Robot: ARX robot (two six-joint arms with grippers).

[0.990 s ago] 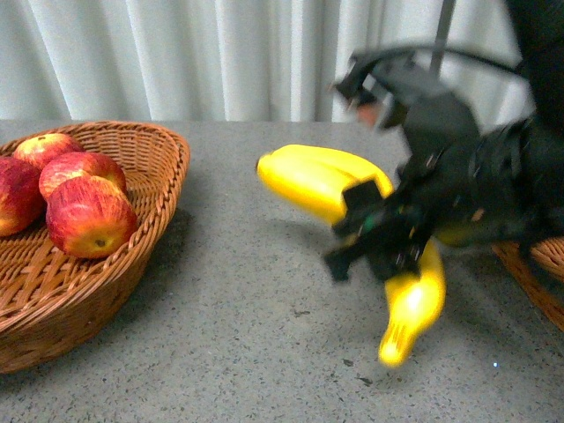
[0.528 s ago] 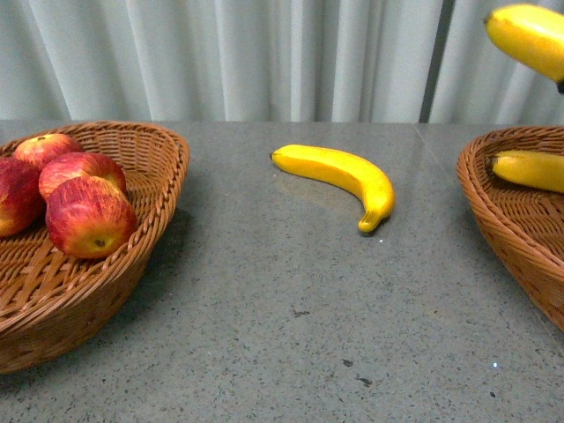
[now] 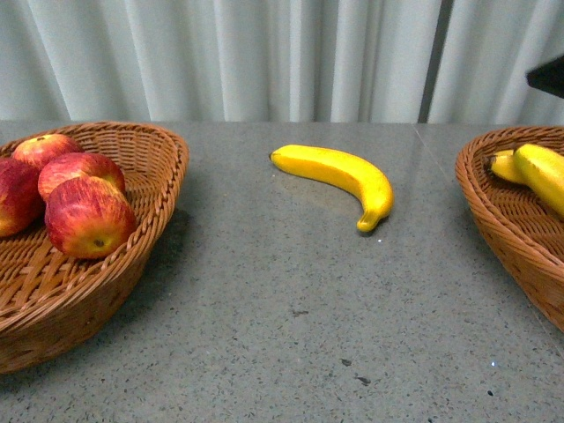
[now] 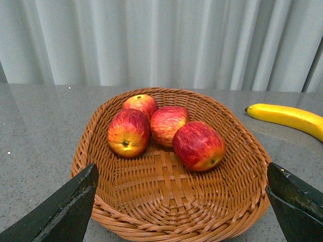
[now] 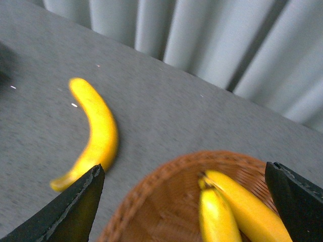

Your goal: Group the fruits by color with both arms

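Observation:
Several red apples (image 3: 88,216) lie together in the left wicker basket (image 3: 167,145). In the left wrist view my left gripper (image 4: 181,204) hangs open above that basket's near rim (image 4: 171,234), the apples (image 4: 169,123) beyond it. One yellow banana (image 3: 339,176) lies on the table between the baskets, also seen from the right wrist as banana (image 5: 98,131). Two bananas (image 3: 542,172) rest in the right basket (image 3: 471,189). My right gripper (image 5: 186,206) is open and empty over that basket's bananas (image 5: 242,201).
A grey speckled tabletop (image 3: 291,308) runs between the two baskets. Pale curtains (image 3: 264,53) close off the back. A dark part of the right arm (image 3: 548,75) shows at the upper right edge of the front view.
The right arm carried a banana from the table's middle up over the right basket and let it go. It now lies there beside another banana, and the arm has left the front view's middle.

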